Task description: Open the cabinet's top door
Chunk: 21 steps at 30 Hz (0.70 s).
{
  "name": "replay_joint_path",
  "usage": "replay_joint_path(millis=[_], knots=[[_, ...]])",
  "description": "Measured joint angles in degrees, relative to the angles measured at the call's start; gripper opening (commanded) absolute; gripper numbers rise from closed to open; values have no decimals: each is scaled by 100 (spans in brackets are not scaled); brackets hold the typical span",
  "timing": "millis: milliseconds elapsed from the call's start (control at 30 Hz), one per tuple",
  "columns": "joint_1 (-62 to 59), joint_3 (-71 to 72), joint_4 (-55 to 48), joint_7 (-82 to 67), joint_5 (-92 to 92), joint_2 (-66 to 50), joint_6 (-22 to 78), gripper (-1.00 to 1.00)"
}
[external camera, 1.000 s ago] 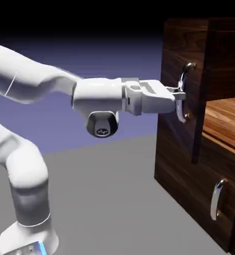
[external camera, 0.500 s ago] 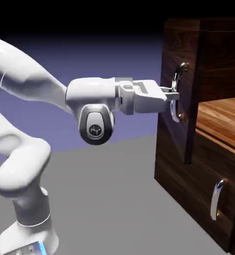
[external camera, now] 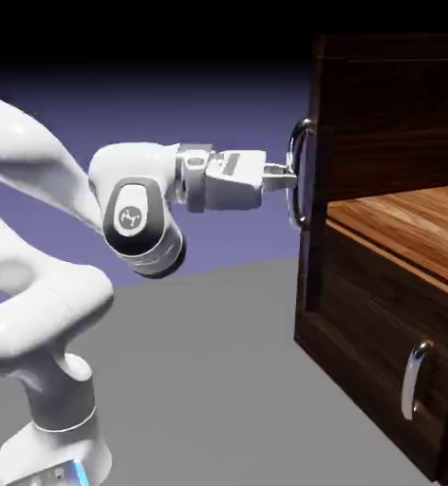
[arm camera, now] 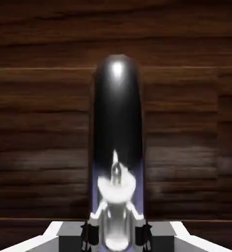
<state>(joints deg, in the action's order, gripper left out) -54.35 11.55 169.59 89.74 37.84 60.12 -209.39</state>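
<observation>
**A:** So how far along is this one? Is the top door (arm camera: 39,123) actually open?

**B:** Pretty much, yeah. It's standing well out from the cabinet (external camera: 327,327), nearly edge-on in the exterior view, and you can see the orange-brown shelf (external camera: 408,214) past the tool (external camera: 289,177), over toward the exterior view's right. I'd call the main pull done, or close to it.

**A:** Nice. Is the tool hanging on to it?

**B:** Looks like it. The fingers are parted a little, with the curved metal handle (external camera: 296,166) between them. In the hand view the fingers seem to be closed on the bar from either side, so I'd say it's clamped.

**A:** And the door itself, where's that from the tool?

**B:** Directly ahead of the fingertips, just behind the handle. The lower door (external camera: 370,313) sits below the tool and toward the exterior view's right, closed, and the job doesn't need it.

**A:** Anything left, then?

**B:** My guess is just letting go and backing straight off the handle, or a small extra nudge if they want it wider. Pull away crooked and a finger could snag the bar and drag the door.
</observation>
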Motion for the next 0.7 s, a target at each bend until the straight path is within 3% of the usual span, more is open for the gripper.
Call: replay_joint_path(millis=[333, 500, 700], knots=[[-1375, 261, -319, 2493, 2199, 533, -525, -100], [-751, -178, -225, 3508, 3344, 1325, 470, -100], [494, -649, -127, 3566, 3781, 1629, 1785, -100]])
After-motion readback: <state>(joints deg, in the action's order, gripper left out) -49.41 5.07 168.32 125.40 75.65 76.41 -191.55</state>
